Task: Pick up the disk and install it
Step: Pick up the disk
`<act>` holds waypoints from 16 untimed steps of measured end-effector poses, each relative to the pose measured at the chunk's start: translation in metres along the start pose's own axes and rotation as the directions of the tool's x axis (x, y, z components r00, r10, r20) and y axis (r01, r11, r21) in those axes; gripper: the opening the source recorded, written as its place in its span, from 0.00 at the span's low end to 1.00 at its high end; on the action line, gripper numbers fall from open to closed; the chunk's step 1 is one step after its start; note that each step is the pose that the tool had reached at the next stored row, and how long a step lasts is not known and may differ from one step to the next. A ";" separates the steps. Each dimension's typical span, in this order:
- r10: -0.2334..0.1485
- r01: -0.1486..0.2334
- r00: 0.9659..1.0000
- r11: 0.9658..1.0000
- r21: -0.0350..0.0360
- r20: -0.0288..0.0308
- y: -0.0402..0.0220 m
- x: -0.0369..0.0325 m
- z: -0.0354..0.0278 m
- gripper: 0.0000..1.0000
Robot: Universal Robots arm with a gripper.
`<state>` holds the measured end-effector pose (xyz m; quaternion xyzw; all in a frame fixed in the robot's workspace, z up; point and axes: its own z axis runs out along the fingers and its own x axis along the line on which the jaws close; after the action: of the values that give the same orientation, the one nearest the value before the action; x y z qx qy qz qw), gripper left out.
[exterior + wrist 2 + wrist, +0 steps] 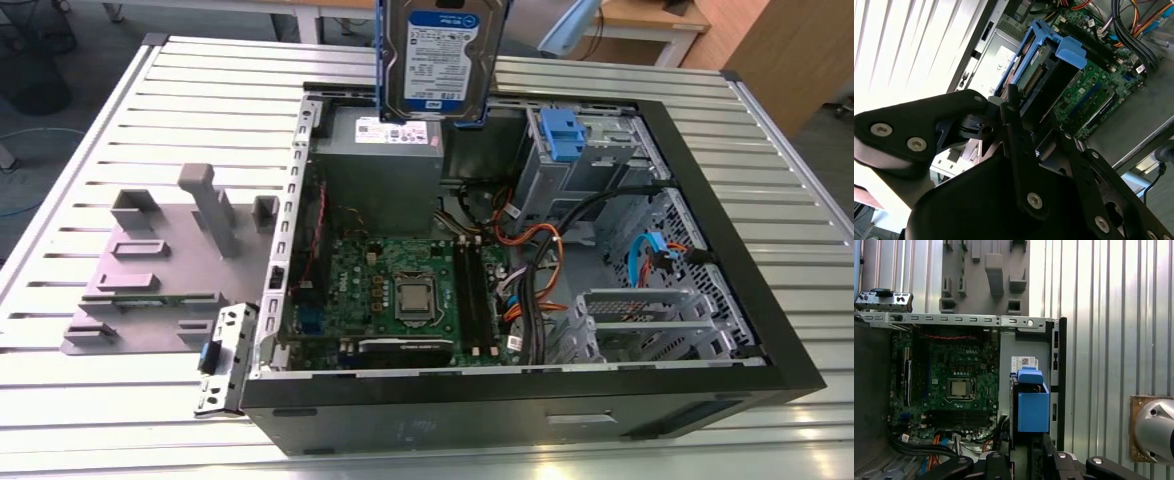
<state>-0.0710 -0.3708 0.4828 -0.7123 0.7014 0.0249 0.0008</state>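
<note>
The disk (441, 55), a silver drive with a blue-and-white label in a blue carrier, hangs upright above the far wall of the open computer case (721, 200). It is over the grey power supply box (380, 165). In the second wrist view my gripper (1016, 107) is shut on the disk (1046, 75), with black fingers (1010, 112) clamped on the carrier's sides and the blue end tab (1071, 52) pointing away. In the first wrist view the disk (1032, 402) shows end-on above the case, just beyond the gripper (1026, 457).
Inside the case are the green motherboard (400, 290), bundles of cables (534, 260), and a metal drive bay holding a bare blue clip (558, 135). A grey fixture (167, 260) stands on the slatted metal table (80, 400) at the exterior view's left.
</note>
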 end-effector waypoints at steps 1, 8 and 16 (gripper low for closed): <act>0.000 0.000 1.000 1.000 0.000 0.000 -0.0009 0.0000 0.0000 0.35; 0.000 0.000 1.000 1.000 0.000 0.000 -0.0136 0.0002 0.0000 0.35; 0.000 0.000 1.000 1.000 0.000 0.000 -0.0303 0.0006 0.0003 0.35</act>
<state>-0.0408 -0.3708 0.4814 -0.7122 0.7015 0.0249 0.0008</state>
